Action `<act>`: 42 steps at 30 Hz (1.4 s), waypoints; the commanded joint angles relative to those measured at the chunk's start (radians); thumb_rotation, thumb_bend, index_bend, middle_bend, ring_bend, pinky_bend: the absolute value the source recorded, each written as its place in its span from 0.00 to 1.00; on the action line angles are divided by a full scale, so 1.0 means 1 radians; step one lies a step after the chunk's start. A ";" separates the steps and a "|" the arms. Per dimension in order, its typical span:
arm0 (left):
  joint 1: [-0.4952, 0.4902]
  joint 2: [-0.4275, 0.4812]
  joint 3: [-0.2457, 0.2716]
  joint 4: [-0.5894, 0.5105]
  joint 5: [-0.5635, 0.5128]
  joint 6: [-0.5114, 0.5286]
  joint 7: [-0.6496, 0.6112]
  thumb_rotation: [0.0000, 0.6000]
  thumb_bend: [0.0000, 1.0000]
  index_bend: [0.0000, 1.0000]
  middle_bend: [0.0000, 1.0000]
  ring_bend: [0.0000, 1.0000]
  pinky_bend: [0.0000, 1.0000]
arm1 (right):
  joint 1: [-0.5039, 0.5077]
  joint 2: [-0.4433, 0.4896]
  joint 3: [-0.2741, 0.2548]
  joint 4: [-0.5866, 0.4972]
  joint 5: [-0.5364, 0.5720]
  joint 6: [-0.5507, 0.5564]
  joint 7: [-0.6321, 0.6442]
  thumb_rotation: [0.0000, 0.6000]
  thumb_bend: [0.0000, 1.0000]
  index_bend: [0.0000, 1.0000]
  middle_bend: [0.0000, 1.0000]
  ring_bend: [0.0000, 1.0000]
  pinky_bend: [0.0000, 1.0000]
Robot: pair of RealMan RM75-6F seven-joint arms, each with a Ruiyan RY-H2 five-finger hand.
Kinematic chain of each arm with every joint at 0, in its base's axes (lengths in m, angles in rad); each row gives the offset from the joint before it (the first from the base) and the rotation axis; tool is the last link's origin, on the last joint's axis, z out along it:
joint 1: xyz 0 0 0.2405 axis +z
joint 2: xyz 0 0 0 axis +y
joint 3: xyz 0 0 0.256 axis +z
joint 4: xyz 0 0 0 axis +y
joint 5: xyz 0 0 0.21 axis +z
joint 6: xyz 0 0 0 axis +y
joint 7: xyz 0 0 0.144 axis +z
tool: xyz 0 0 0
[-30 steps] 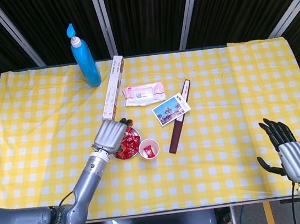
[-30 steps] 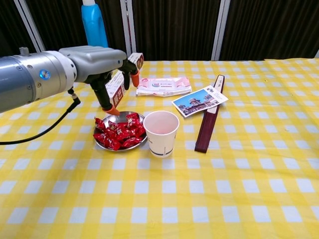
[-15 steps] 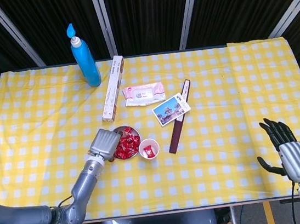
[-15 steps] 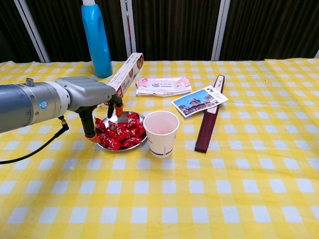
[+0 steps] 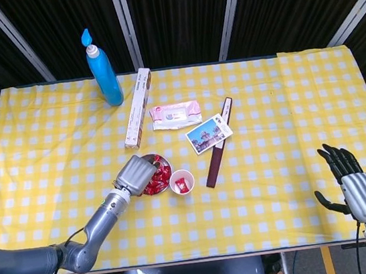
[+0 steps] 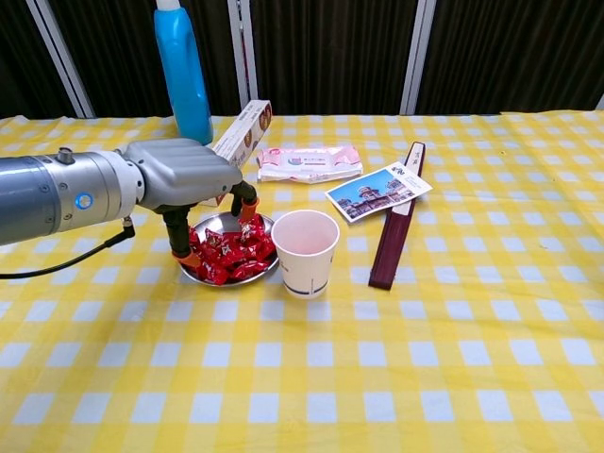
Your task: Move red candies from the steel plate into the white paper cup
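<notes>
The steel plate (image 6: pixel 200 276) (image 5: pixel 149 159) holds a pile of red candies (image 6: pixel 231 253) (image 5: pixel 159 177) near the table's front left. Right beside it stands the white paper cup (image 6: pixel 305 252) (image 5: pixel 181 182), with a red candy inside it in the head view. My left hand (image 6: pixel 189 184) (image 5: pixel 136 173) hangs over the plate's left half. Its fingers point down and are spread across the pile; one fingertip (image 6: pixel 248 226) touches the candies, while the thumb is at the plate's left rim. No candy is lifted. My right hand (image 5: pixel 351 184) is far off at the front right, fingers extended, holding nothing.
A blue bottle (image 5: pixel 103 70) (image 6: pixel 184 71) stands at the back. A long box (image 5: pixel 137 108), a wipes pack (image 5: pixel 176 115) (image 6: pixel 310 162), a postcard (image 5: pixel 209 134) (image 6: pixel 379 190) and a dark flat case (image 5: pixel 219 144) (image 6: pixel 398 222) lie behind the cup.
My left hand came down from above the plate's far side, first to the plate's left edge, then shifted right onto the candies. The right hand stayed still.
</notes>
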 commanded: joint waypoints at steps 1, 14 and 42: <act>0.022 0.016 0.035 0.070 0.172 -0.043 -0.137 1.00 0.17 0.32 0.30 0.85 0.92 | 0.000 -0.001 0.000 0.000 0.001 -0.001 -0.002 1.00 0.39 0.00 0.00 0.00 0.00; 0.041 -0.022 0.042 0.175 0.304 -0.079 -0.271 1.00 0.17 0.34 0.32 0.85 0.92 | -0.003 -0.005 0.004 -0.003 0.012 0.000 -0.011 1.00 0.39 0.00 0.00 0.00 0.00; 0.062 -0.064 0.002 0.237 0.331 -0.098 -0.296 1.00 0.20 0.38 0.35 0.85 0.92 | -0.002 -0.004 0.005 -0.010 0.014 -0.005 -0.012 1.00 0.39 0.00 0.00 0.00 0.00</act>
